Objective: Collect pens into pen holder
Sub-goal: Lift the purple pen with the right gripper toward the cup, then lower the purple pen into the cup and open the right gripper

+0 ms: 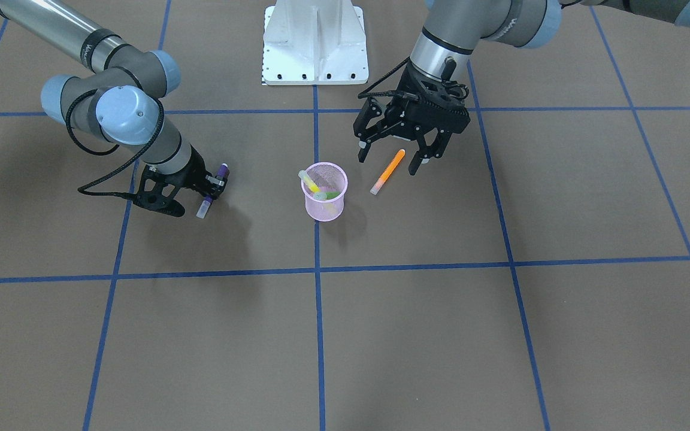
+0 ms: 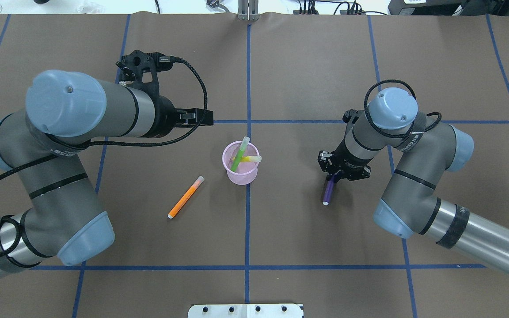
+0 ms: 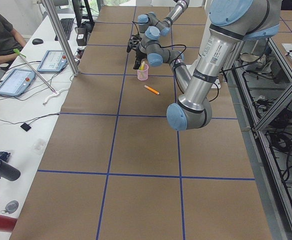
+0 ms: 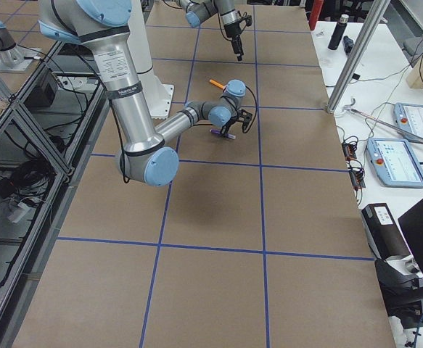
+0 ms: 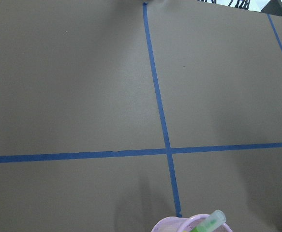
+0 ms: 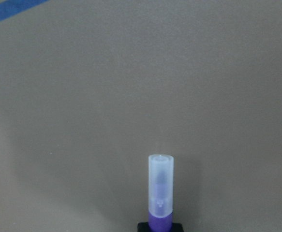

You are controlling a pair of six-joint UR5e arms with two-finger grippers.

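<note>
We see the left gripper [image 1: 390, 160] wide open, holding nothing. The right gripper [image 1: 213, 182], partly hidden under its wrist from overhead, is closed on the purple pen [image 2: 328, 191], whose whitish cap sticks out. The pink mesh pen holder [image 2: 242, 176] stands between them, with the green pen [image 2: 239, 155] and the yellow pen [image 2: 251, 159] inside. The orange pen [image 2: 186, 196] lies on the table [image 2: 281, 229] near it.

Pen holder [image 2: 242, 176], two pens [image 2: 238, 161] inside, stands between left pen [image 2: 186, 196] and right pen [image 2: 328, 192].
</note>
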